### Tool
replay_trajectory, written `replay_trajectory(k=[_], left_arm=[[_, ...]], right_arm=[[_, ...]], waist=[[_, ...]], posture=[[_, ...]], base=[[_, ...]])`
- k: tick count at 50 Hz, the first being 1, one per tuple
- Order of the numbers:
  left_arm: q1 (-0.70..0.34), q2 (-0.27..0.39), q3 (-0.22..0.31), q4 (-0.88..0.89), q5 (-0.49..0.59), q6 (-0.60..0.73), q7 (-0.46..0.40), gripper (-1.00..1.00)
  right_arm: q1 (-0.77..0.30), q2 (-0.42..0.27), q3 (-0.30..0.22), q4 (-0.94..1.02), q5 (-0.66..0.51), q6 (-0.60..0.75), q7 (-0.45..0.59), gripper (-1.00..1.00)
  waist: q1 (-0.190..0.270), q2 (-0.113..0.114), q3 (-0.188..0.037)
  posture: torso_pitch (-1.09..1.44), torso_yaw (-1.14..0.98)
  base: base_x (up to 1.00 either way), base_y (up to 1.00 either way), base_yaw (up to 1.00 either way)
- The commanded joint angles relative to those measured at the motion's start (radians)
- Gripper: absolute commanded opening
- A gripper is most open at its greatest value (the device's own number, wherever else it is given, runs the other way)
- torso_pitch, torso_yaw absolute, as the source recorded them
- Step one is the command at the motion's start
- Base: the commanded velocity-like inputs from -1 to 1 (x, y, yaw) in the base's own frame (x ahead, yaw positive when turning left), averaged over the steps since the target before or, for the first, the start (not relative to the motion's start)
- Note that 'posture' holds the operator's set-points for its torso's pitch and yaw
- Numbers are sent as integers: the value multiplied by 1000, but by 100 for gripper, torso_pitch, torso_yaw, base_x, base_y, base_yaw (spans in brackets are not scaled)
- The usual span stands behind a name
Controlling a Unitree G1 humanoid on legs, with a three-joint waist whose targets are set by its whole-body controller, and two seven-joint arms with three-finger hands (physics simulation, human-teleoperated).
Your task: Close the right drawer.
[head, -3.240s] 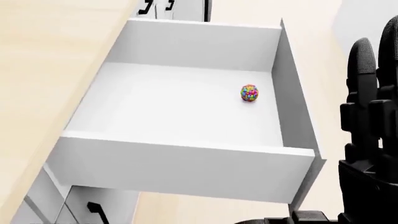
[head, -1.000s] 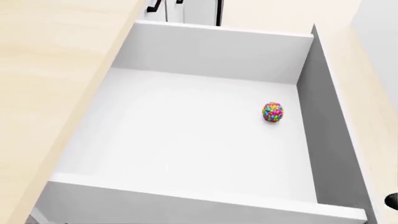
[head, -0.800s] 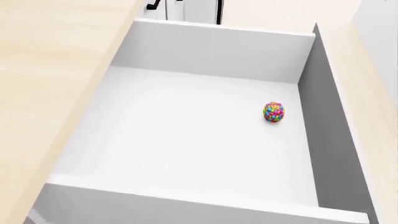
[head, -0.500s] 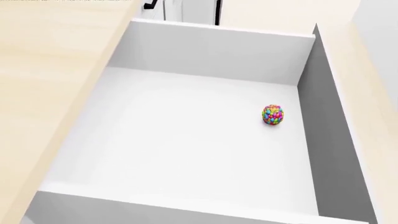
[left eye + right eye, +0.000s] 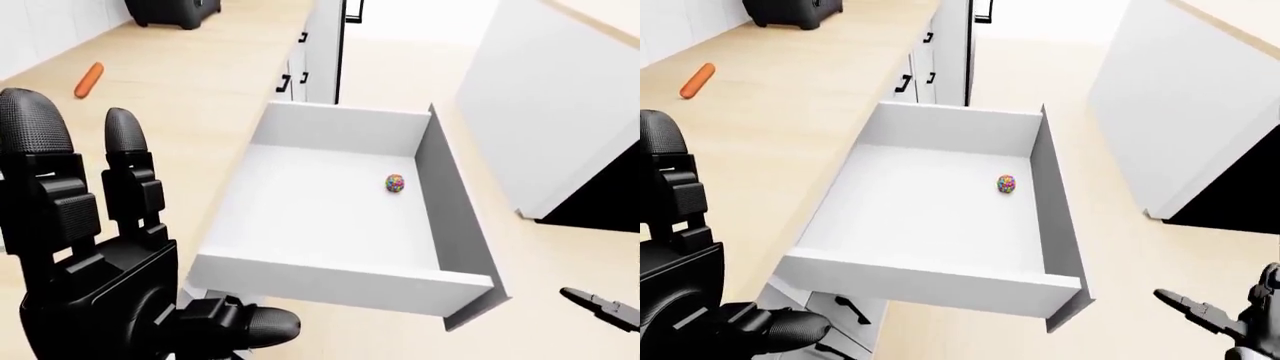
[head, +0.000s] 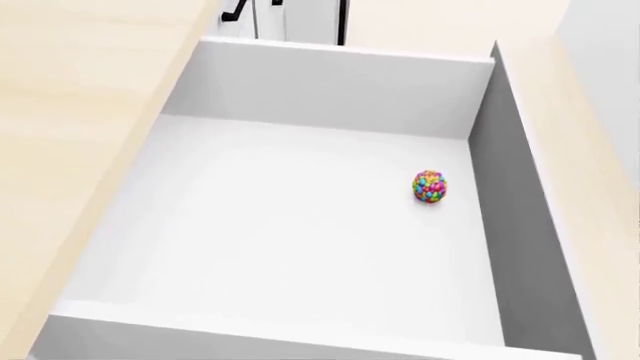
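The right drawer is a white box pulled far out from under the wooden countertop. It fills the head view, where its far wall is at the top. A small multicoloured ball lies on its floor near the right wall. My left hand is at the bottom left of the left-eye view, fingers upright and spread, left of the drawer's front panel and apart from it. My right hand shows only partly at the bottom right, clear of the drawer.
An orange carrot and a black appliance lie on the countertop at the upper left. Lower cabinet fronts with black handles sit under the drawer. A tall white cabinet with a dark opening stands to the right.
The head view has moved in over the drawer and drifted slightly; the drawer now fills it. My right hand, at the right edge 3.2 s ago, has left that view. The ball keeps its place.
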Motion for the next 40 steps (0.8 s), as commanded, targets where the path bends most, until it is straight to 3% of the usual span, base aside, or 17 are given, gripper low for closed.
replay_trajectory(k=[1,3,7,14,21,25,40], left_arm=[[-6,0,1,-30,-3,-21,-1,100],[-9,0,2,-34,-3,-14,-1,100],[-7,0,2,-28,-2,-22,-4,100],[-8,-1,5,-23,-3,-28,-5,100],[-6,-1,4,-17,-4,-34,-6,100],[-8,-1,2,-21,-3,-28,-5,100],[-15,-1,4,-36,-3,-1,-1,100]], right_arm=[[-47,-18,43,-23,2,-69,-48,100],[-86,6,105,3,-37,-79,-86,100],[-143,41,169,35,-93,-86,-136,100],[-212,87,228,52,-197,-70,-203,100],[-236,138,246,57,-250,-66,-189,100],[-266,181,293,66,-333,-66,-214,100],[-317,213,302,48,-383,-42,-175,100]], waist=[[3,-13,-13],[4,-13,-15],[8,-15,-18],[16,-19,-22],[20,-22,-25],[19,-22,-26],[15,-22,-35]], posture=[[0,0],[0,0],[0,0],[0,0],[0,0],[0,0],[0,0]], base=[[0,0,0],[0,0,0],[0,0,0],[0,0,0],[0,0,0],[0,0,0],[0,0,0]])
